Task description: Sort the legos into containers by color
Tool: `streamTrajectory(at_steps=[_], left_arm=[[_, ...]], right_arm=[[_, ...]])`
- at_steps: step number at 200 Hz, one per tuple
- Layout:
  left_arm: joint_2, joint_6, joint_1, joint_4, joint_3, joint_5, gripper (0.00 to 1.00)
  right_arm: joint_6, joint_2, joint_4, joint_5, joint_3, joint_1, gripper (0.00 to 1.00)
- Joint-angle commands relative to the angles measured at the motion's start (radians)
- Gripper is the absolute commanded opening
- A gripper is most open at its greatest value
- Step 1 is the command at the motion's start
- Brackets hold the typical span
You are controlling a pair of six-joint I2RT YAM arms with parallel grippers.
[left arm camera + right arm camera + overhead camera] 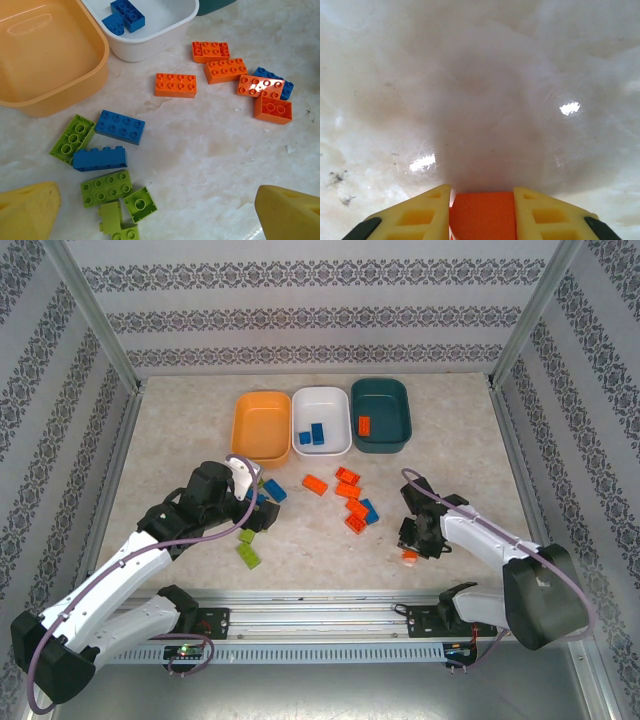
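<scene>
Starting with elbow room: the right gripper (pixel 412 548) sits low over the table (pixel 450 470), close to the rail (pixel 320 615) along the near edge. It has a wide stretch of bare top to its right, running out to the patterned wall (pixel 590 420). In front of its fingers (pixel 420 217) the wrist cam shows plain tabletop. It's pinching an orange brick (pixel 482 215), snug against both yellow pads. That arm is folded, elbow out to the right, wrist angled down and back toward the middle.

The left gripper (pixel 157 200) is spread wide with nothing between the fingers, hanging above the table and tilted forward. Just ahead on its left is a clump of green bricks (pixel 107 187) mixed with two blue bricks (pixel 120 126), several touching. Farther ahead to its right are five loose orange bricks (pixel 226 70), one butted against another blue piece; can't tell if it overlaps. There's an open lane of bare table between the two clumps.

Ahead-left is the orange tub (pixel 45 60). The white tub (pixel 150 42) is right beside it with two blue pieces inside. The teal tub (pixel 390 410) comes next in the row, one orange piece in it. The left arm reaches long and low, diagonally toward the middle.
</scene>
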Motion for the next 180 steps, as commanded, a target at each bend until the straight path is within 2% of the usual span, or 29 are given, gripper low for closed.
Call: streamTrajectory(at_steps=[1, 37, 69, 130, 180], left_arm=[[-0.016, 0.013, -0.017, 0.007, -0.004, 0.006, 1.00], [-0.013, 0.013, -0.017, 0.007, -0.003, 0.008, 1.00], [-0.011, 0.011, -0.017, 0.005, -0.003, 0.007, 1.00], [0.012, 0.016, -0.019, -0.001, -0.003, 0.000, 1.00], [0.047, 0.025, -0.025, -0.009, 0.001, -0.018, 1.00]], right_arm=[[-0.015, -0.027, -0.029, -0.002, 0.071, -0.004, 0.26], [-0.075, 0.036, -0.039, -0.047, 0.253, -0.070, 0.26], [-0.134, 0.205, -0.051, -0.073, 0.526, -0.127, 0.26], [-0.185, 0.667, -0.033, -0.119, 1.083, -0.179, 0.27], [-0.178, 1.019, -0.014, -0.084, 1.419, -0.181, 0.27]])
